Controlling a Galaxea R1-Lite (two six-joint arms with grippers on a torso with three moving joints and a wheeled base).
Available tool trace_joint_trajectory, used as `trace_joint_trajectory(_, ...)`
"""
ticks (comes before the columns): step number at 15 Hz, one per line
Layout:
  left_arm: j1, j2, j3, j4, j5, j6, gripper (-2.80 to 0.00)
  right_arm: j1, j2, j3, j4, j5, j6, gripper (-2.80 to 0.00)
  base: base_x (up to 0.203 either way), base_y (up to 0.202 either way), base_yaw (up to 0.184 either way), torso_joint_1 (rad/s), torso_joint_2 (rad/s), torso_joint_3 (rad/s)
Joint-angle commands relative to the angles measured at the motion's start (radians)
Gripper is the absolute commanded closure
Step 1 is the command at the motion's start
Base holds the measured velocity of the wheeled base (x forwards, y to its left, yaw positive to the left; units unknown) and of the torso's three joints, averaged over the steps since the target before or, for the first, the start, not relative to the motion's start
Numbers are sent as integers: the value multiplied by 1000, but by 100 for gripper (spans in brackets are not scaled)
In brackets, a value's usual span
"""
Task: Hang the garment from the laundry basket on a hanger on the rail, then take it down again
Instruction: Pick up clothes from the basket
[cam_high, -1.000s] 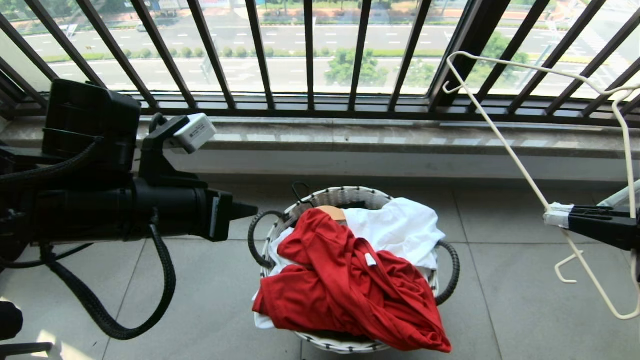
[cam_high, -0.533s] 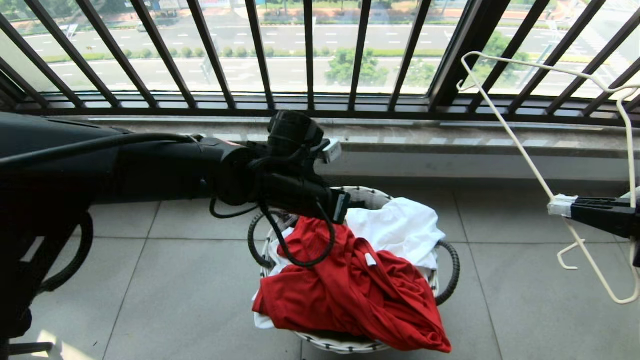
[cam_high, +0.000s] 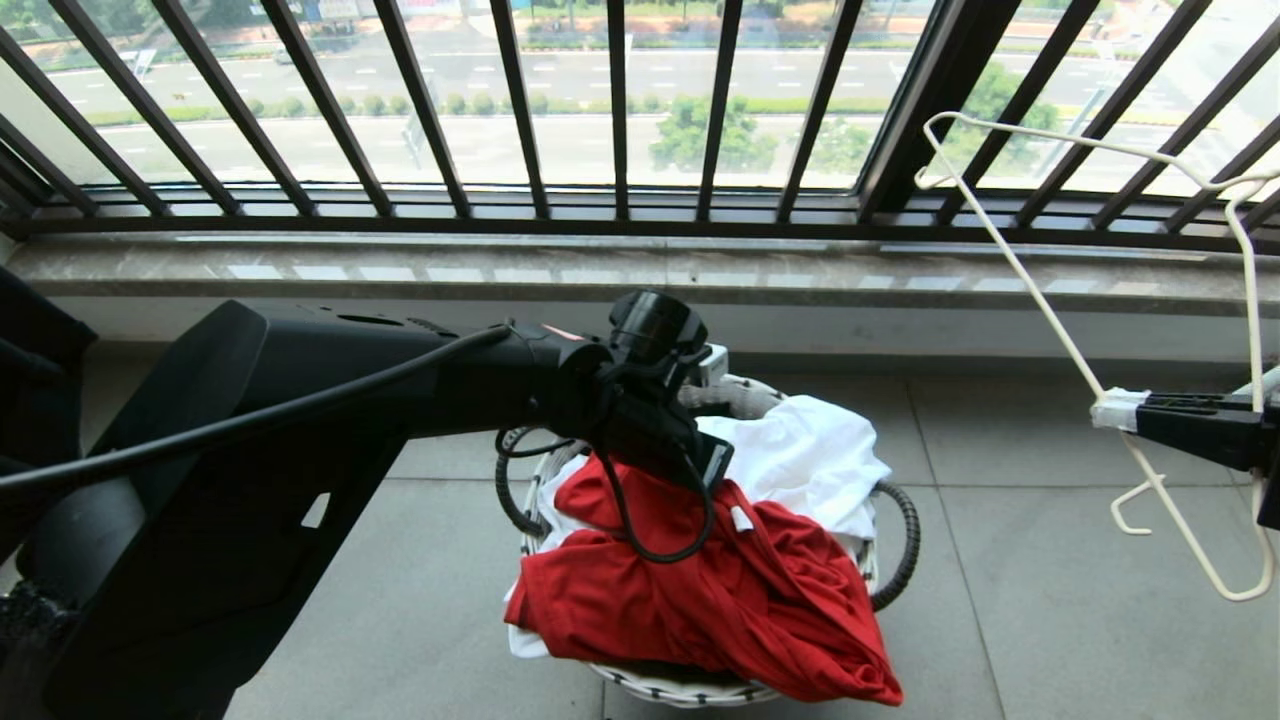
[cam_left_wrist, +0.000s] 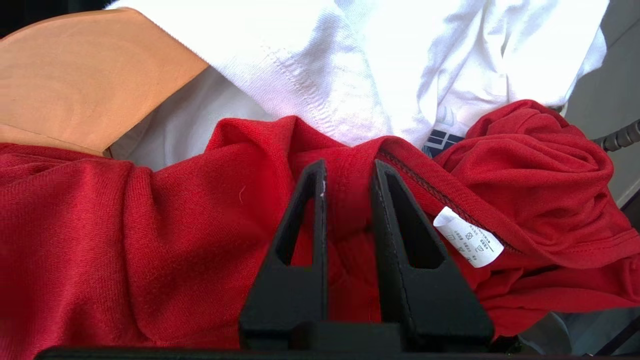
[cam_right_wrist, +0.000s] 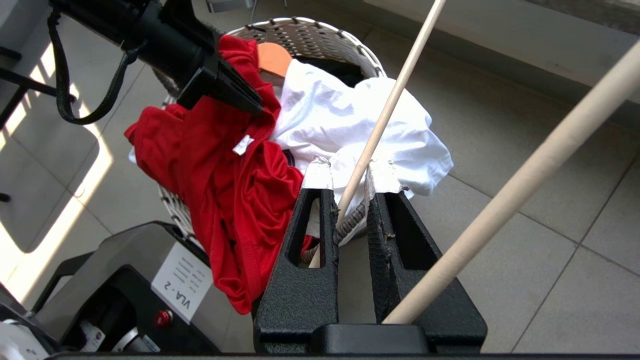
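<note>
Floor (cam_high: 1050, 620) tiles carry the basket (cam_high: 690, 688) near centre, below the barred window. Shirt (cam_high: 700, 590), red, lies heaped on top, spilling over the near rim, beside a white garment (cam_high: 800, 450) on the far right. Hanger (cam_high: 1050, 330), off-white, hangs at right, one rod arm clamped in the closed right end effector (cam_right_wrist: 350, 200). Left end effector (cam_left_wrist: 347, 170) sits on the shirt's far edge, jaws slightly parted around a red fold by the collar seam and care label (cam_left_wrist: 467, 236). Best practice: close firmly on that fold only, avoiding the white cloth, then lift straight up.
</note>
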Motion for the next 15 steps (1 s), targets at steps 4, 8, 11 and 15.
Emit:
trace_joint_trajectory(4, -2, -20, 4, 5, 24, 22, -280, -2, 2, -3, -1, 5, -2, 0, 0, 0, 0, 0, 0, 0)
trace_joint_trajectory(8, -1, -6, 31, 3, 99, 97, -280, -11, 3, -6, -1, 5, 0, 0, 0, 0, 0, 0, 0, 0)
trace_joint_trajectory(11, -1, 3, 31, 3, 186, 153, -280, -12, 2, -8, -1, 5, 0, 0, 0, 0, 0, 0, 0, 0)
trace_joint_trajectory(15, -1, 8, 31, 2, 242, 200, -280, -22, -3, -12, -1, 6, 1, 0, 0, 0, 0, 0, 0, 0)
